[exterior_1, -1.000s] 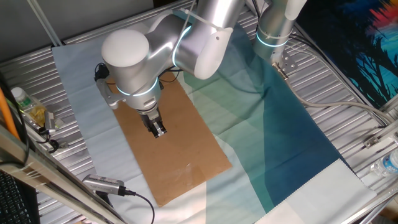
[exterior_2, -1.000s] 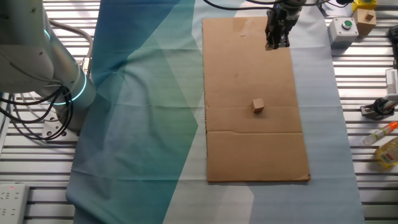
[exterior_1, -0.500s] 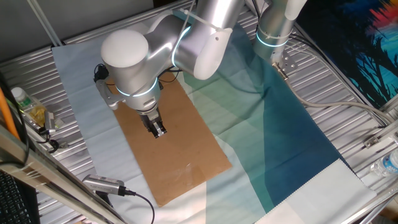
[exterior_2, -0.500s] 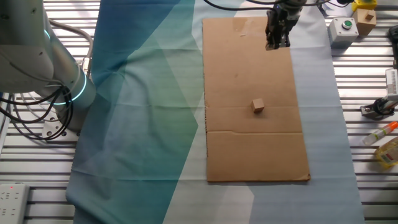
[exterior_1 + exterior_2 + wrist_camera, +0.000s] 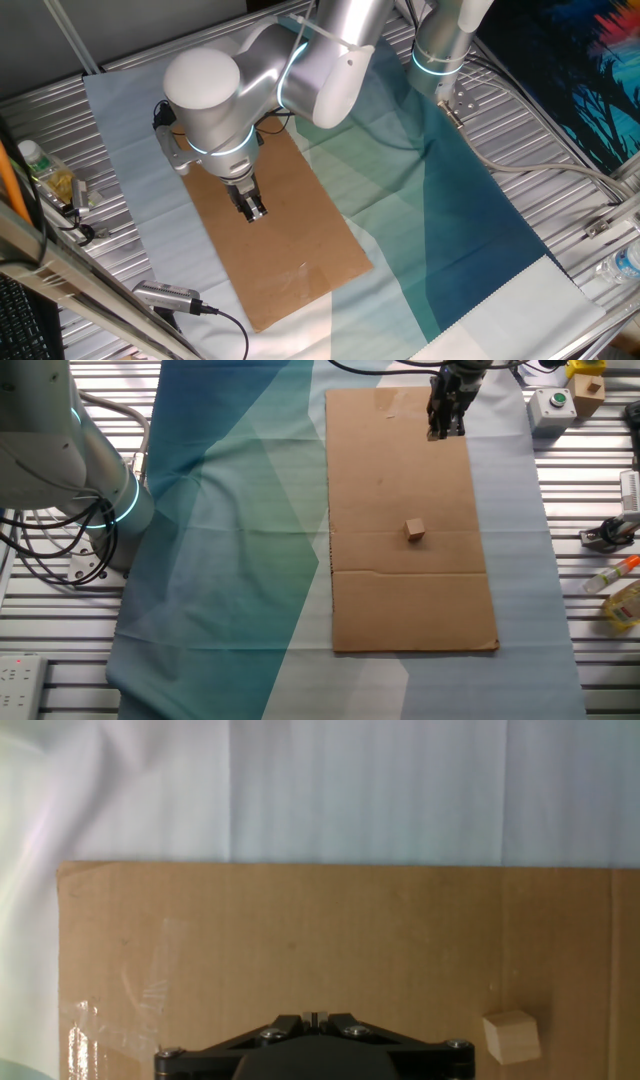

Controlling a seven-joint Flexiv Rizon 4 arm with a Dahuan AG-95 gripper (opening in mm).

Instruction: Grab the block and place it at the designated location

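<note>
The black two-finger end effector (image 5: 446, 428) hangs over one short end of the flat brown cardboard sheet (image 5: 400, 470) that lies on the table, and it holds nothing. Its fingers are pressed together: in both fixed views they read as one dark tip, and the hand view shows them meeting.

The small light-tan wooden cube block (image 5: 415, 530) sits well apart from the end effector, further along the sheet's long axis towards its middle, just short of the crease line. In the hand view the block (image 5: 511, 1036) lies low and to the right of the end effector's centre line, turned slightly askew to the sheet's edges. A cube has no long axis, so the fingers need only square up to one pair of faces.

The black dot marking the placing spot is too small to find with certainty here.
</note>
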